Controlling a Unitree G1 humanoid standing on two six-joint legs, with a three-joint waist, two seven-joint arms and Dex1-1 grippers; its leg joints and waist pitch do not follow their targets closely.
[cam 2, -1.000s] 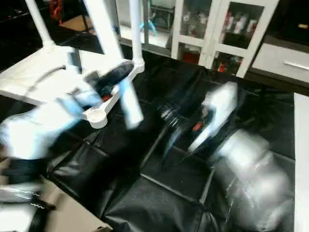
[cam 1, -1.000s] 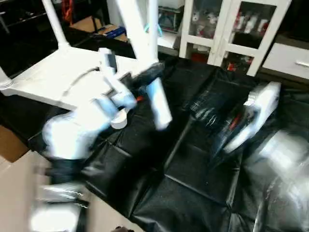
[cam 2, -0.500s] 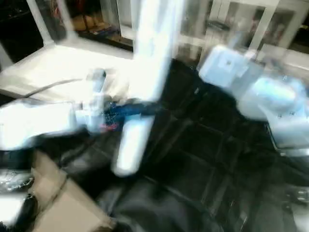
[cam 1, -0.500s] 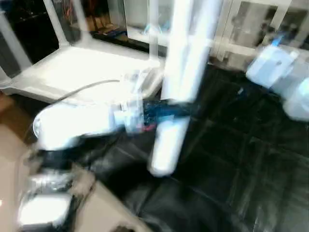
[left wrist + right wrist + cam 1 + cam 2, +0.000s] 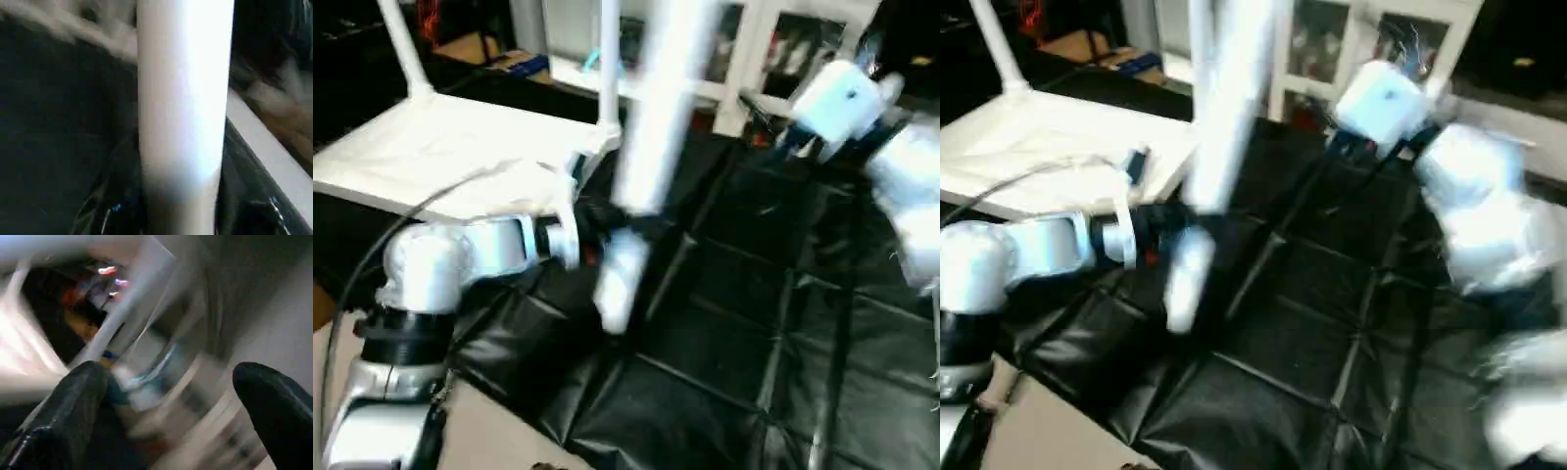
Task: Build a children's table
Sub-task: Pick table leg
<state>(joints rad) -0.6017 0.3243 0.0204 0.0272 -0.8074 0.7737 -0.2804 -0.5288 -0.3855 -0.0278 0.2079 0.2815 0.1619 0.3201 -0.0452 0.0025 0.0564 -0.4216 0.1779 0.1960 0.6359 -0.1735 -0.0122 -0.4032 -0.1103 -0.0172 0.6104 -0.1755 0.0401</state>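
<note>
Left gripper [image 5: 1171, 223] holding a leg [image 5: 1209, 147] upright over black sheeting [image 5: 1302, 343].
The leg rises steeply past the picture's top edge, its lower end hanging clear above the sheeting. To the left lies the upturned tabletop [image 5: 1028, 137] with another leg [image 5: 994, 49] standing in a corner. The right arm [image 5: 1449, 186] is raised on the right, before a glass-door cabinet [image 5: 1371, 39].

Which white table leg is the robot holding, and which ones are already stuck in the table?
The thick-looking leg nearest the camera sits in the left pincer. Two thinner-looking legs stand in the tabletop.
</note>
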